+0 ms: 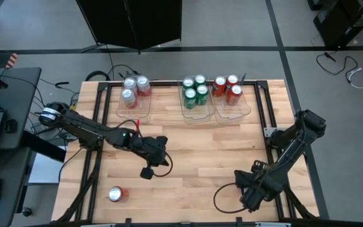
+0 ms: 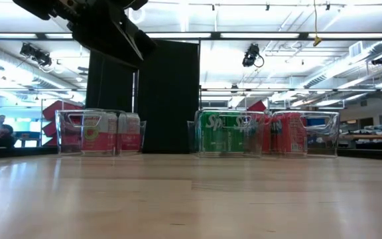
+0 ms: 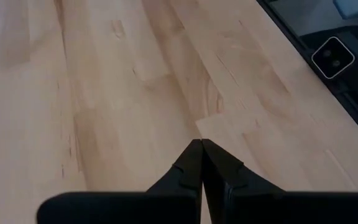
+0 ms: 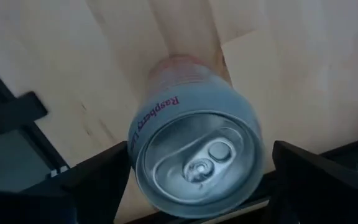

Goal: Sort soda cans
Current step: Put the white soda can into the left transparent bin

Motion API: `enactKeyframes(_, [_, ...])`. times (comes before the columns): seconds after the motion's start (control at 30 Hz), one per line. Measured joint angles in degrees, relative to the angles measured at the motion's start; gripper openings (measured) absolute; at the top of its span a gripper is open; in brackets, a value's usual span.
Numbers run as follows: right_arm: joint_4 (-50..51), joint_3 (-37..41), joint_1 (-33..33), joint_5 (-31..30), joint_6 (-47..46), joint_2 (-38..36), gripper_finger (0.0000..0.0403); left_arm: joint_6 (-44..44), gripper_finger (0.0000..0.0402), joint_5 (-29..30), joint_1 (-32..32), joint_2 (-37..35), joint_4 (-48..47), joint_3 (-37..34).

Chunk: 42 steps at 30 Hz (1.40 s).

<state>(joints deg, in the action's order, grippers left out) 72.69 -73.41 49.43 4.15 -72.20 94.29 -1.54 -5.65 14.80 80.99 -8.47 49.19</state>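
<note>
A silver-white can [image 4: 194, 149] marked "Raspberry" stands upright on the wood, its silver top facing the right wrist camera. My right gripper [image 4: 201, 171] is open, one finger on either side of the can's top, and a narrow gap shows at one side. In the high view my right gripper [image 1: 247, 194] is at the table's near right, and the arm hides any can there. Another can [image 1: 115, 194] stands alone near the near left corner. My left gripper [image 1: 147, 171] [image 3: 201, 146] is shut over bare wood left of the table's middle.
Three clear bins line the far edge. The left bin [image 1: 135, 108] holds silver-white cans [image 2: 101, 133], the middle bin [image 1: 197, 117] green cans [image 2: 227, 133], and the right bin [image 1: 238, 111] red cans [image 2: 290, 133]. Black frame rails run along both sides. A small camera [image 3: 333, 57] sits at the table edge.
</note>
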Motion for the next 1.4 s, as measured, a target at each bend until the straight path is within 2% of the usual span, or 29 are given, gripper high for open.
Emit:
enactKeyframes(0.13, [-0.38,0.02,-0.49,1.55,1.11,1.81,0.0356,0.33,0.0011,0.17,0.63,0.0,-0.11,0.0])
enactKeyframes(0.3, [-0.74,0.0,-2.93,1.49,1.98,2.15,0.0278,0.03,0.001,0.53,0.73,-0.14,-2.29,0.0])
enactKeyframes(0.33, [-0.89,0.0,-3.83,1.21,2.59,2.01,0.0273,0.03,0.0008,0.53,0.73,-0.15,-2.71,0.0])
enactKeyframes(0.5, [-2.15,-0.94,-10.37,-1.38,12.34,2.26,0.0273,0.0,0.0004,0.66,0.7,-0.23,-1.14,-1.19])
enactKeyframes(0.7, [-3.49,-6.48,-20.39,-6.58,26.32,2.28,0.0273,0.57,0.0003,0.66,0.7,-1.97,7.68,-7.7])
enactKeyframes(0.87, [-3.58,-12.18,-28.65,-10.09,36.88,2.29,0.0273,3.05,0.0002,0.66,0.7,-6.58,11.52,-12.63])
enactKeyframes(1.03, [-1.46,-21.01,-35.1,-12.45,47.15,7.31,0.0273,3.98,0.0002,1.1,0.7,-13.92,11.82,-16.29])
enactKeyframes(1.2, [1.81,-34.12,-38.35,-13.62,57.15,16.78,0.0273,4.85,0.0001,2.27,0.7,-20.87,10.9,-19.08])
enactKeyframes(1.4, [7.44,-49.78,-41.06,-13.58,64.83,28.09,0.0273,6.32,0.0001,2.82,0.7,-27.04,9.53,-21.77])
